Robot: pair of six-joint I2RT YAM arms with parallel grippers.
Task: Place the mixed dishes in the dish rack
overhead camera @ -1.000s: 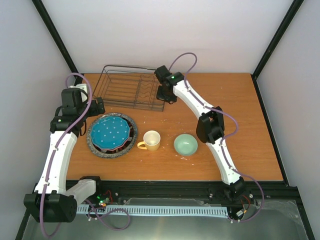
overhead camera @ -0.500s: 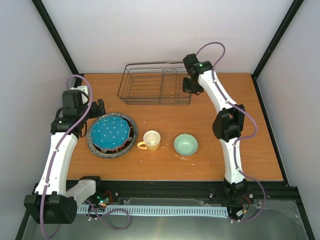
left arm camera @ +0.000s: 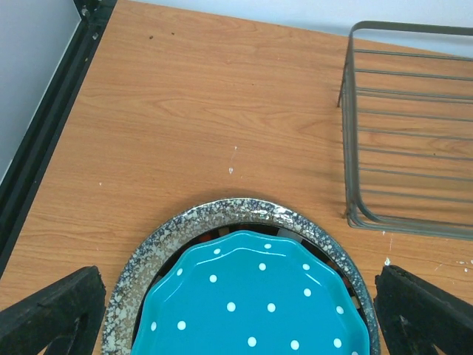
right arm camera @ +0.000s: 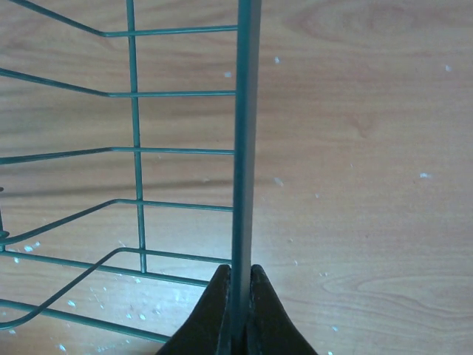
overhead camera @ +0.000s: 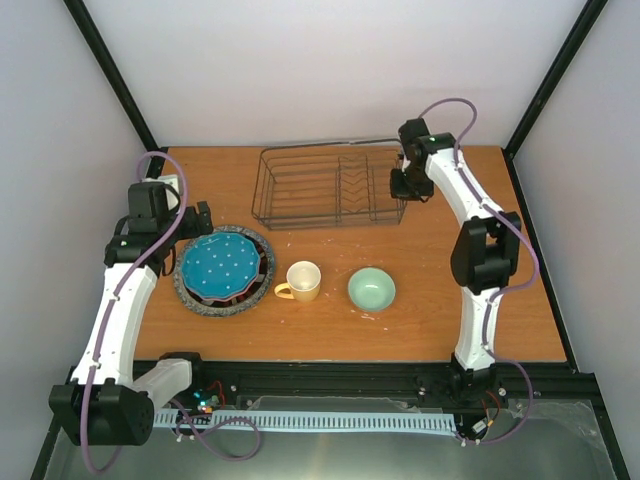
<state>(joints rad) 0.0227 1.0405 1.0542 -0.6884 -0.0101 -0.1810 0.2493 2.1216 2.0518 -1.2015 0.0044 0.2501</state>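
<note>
The dish rack is a black wire basket at the back of the table. My right gripper is shut on the rim wire at its right end. The teal white-dotted plate lies on top of a stack resting on the grey speckled plate at the left. A dark-rimmed plate edge shows between them. My left gripper hangs open high above the stack's far edge, its fingers wide apart. The yellow mug and pale green bowl stand at the front centre.
Black frame posts run up both back corners, and a rail lines the near edge. A black frame bar borders the table's left side.
My right gripper has dragged the dish rack to the right along the back of the table. The left arm and the dishes have stayed put.
</note>
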